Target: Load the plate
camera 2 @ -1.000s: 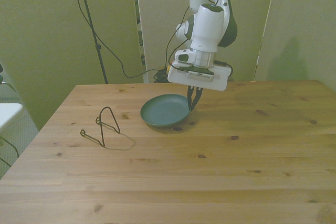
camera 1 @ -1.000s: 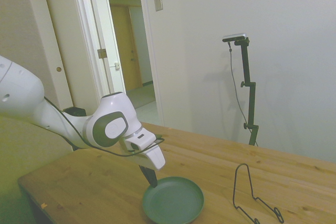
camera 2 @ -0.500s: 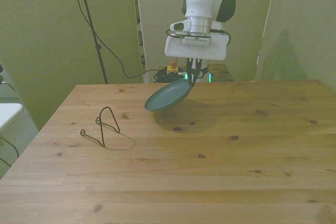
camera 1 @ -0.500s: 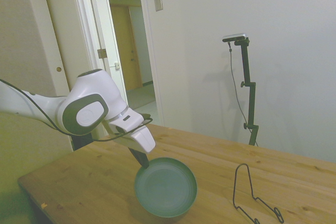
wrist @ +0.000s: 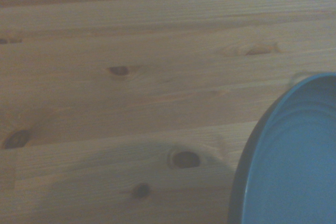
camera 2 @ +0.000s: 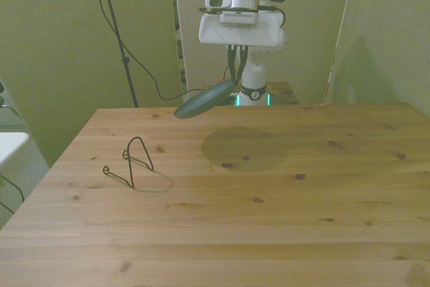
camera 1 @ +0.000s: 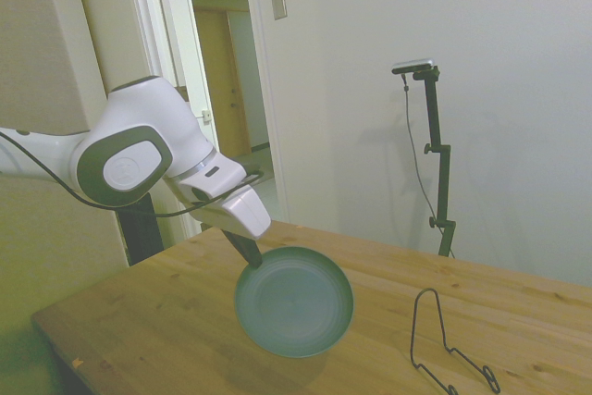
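One plate [camera 1: 294, 302], teal, held by its rim in the clamped gripper [camera 2: 233, 78], tilted, airborne above the table [camera 2: 269, 220]. Step: carrying. Next move likely calls for travel to the wire rack [camera 2: 132, 163] and an edge-on lowering into it.

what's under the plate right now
Only bare wooden table carrying the plate's round shadow. The plate hangs tilted in the air, gripped at its rim by the pincer. Nothing is hidden beneath.

Dim, greenish indoor light; soft round shadow on the table [camera 2: 245, 149] under the plate [camera 2: 205, 99]; wrist view slightly blurred.
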### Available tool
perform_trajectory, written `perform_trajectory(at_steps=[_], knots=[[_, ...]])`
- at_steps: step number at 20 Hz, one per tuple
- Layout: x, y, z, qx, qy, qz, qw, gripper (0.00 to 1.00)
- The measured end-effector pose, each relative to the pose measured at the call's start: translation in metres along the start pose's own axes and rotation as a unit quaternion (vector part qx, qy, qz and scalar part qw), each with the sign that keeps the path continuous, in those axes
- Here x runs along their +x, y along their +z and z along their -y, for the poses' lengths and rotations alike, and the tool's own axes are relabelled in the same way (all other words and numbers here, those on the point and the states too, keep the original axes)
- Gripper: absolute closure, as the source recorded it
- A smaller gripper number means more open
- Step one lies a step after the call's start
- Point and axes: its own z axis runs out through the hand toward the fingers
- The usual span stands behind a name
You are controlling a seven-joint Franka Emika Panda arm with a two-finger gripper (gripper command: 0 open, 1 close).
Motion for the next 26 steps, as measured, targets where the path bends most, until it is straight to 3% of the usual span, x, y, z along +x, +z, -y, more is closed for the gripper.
perform_trajectory(at_steps=[14,20,26], knots=[[0.127,-0.003,-0.083,-0.014,0.052,-0.013,0.9985,1.00],[0.172,-0.010,-0.083,-0.011,0.056,-0.010,0.9983,1.00],[0.191,-0.008,-0.064,-0.010,0.045,-0.017,0.9988,1.00]])
